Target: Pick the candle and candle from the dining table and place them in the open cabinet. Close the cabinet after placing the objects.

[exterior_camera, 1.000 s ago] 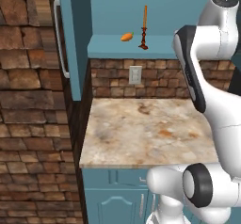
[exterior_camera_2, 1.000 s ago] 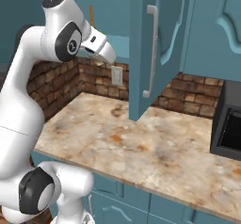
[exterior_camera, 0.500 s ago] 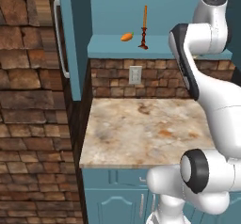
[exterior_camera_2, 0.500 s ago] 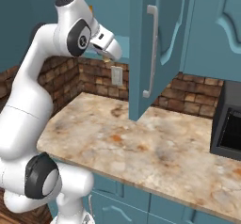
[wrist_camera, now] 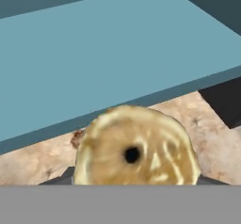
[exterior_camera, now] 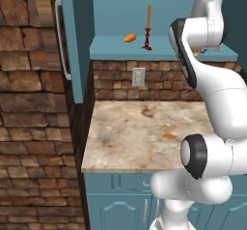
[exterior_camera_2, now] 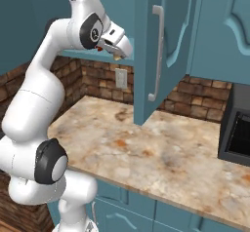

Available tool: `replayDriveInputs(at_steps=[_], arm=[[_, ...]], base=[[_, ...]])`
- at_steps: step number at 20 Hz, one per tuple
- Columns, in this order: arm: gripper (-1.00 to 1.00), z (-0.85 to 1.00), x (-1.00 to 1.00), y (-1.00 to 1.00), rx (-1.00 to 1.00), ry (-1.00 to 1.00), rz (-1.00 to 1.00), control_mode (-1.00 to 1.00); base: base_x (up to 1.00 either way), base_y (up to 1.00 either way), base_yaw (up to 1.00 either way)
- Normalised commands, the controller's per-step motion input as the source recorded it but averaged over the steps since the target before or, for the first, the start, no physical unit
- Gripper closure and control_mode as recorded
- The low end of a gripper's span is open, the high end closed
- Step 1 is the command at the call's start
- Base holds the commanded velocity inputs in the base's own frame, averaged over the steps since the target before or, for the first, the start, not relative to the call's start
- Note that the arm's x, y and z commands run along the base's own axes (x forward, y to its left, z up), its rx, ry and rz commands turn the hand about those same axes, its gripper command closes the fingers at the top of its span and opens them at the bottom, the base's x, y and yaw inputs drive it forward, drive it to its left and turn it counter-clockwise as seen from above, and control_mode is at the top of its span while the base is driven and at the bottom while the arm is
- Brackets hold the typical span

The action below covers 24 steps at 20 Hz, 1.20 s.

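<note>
Cabinet shelf (wrist_camera: 117,53) just ahead — gripper (wrist_camera: 134,183) holding squat yellow candle (wrist_camera: 136,148).

A rendered kitchen: teal wall cabinet (exterior_camera: 77,35) with bar handle, brick backsplash (exterior_camera: 159,81) with wall outlet (exterior_camera: 138,76), marbled stone surface (exterior_camera: 144,132), and teal drawer fronts (exterior_camera: 120,209) were visible.

The yellowish-gold candle (wrist_camera: 136,148) fills the low middle of the hand view, and the fingertips show at either side of it. From the left base view, the arm blocks the cabinet shelf's (exterior_camera: 164,48) right end, just a sliver of the candle peeking out. The open door (exterior_camera_2: 161,46) covers the shelf's far end from the right.
</note>
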Motion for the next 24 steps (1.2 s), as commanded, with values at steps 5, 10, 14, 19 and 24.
replayDriveInputs(at_steps=[5,10,14,19,24], arm=[[1.0,0.0,0.33,-0.19,0.0,0.01,0.0,-1.0],[1.0,-0.03,0.3,-0.13,0.0,0.0,0.0,-1.0],[1.0,-0.11,0.31,-0.04,0.0,0.01,0.0,-1.0],[1.0,-0.16,0.34,-0.02,0.0,0.03,0.0,-1.0],[1.0,-0.12,0.32,-0.05,0.0,0.03,0.0,-1.0]], base=[[0.0,0.0,0.0],[0.0,0.0,0.0],[0.0,0.0,0.0],[0.0,0.0,0.0],[0.0,0.0,0.0]])
